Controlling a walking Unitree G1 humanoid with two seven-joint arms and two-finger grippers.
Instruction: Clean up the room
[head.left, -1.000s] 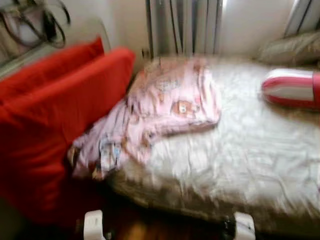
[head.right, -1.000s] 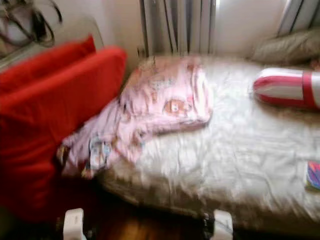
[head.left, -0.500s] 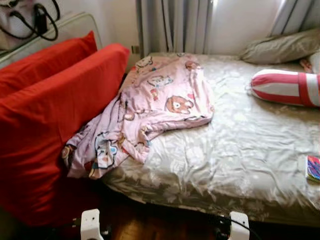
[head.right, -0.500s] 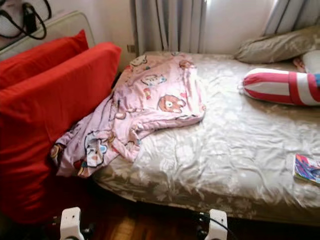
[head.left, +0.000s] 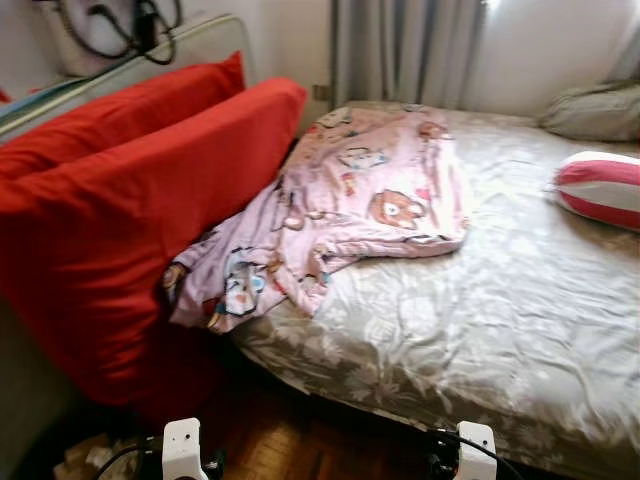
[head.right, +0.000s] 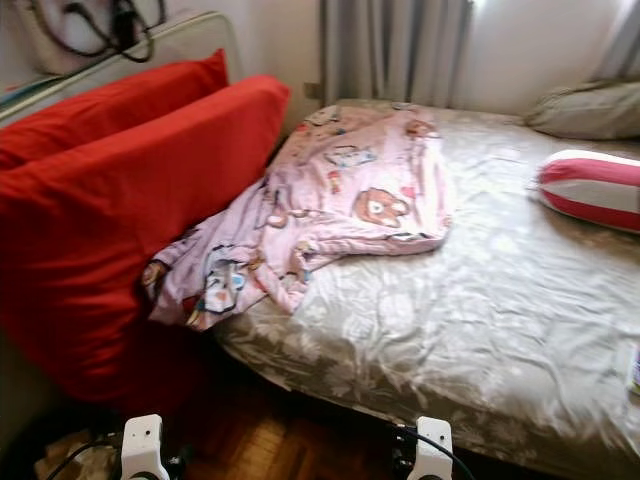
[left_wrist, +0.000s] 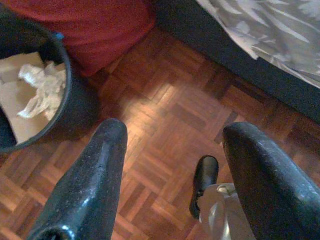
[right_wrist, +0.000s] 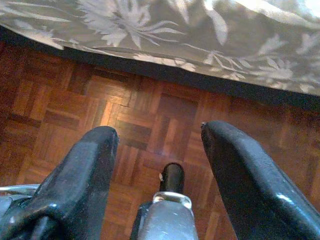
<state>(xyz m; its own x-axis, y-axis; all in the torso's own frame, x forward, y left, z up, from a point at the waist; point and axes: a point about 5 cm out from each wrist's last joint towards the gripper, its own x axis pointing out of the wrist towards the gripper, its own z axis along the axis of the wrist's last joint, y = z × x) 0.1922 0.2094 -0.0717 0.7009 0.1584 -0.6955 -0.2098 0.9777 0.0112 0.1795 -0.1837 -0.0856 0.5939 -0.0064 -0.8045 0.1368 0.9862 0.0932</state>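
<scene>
Bed (head.left: 520, 330) seen ahead; pink blanket (head.left: 350, 215) left crumpled, spilling off its edge against red cushions (head.left: 130, 210), likely tidying target. Left claw (left_wrist: 170, 180) and right claw (right_wrist: 157, 175) hung idle over floor, both released, nothing held.

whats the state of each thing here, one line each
blanket: crumpled, hanging off the bed edge
bed: sheet wrinkled, unmade
red cushions: upright beside the bed
striped pillow: lying on the bed
bin: holds crumpled paper
left gripper: open, over the floor
right gripper: open, over the floor
</scene>
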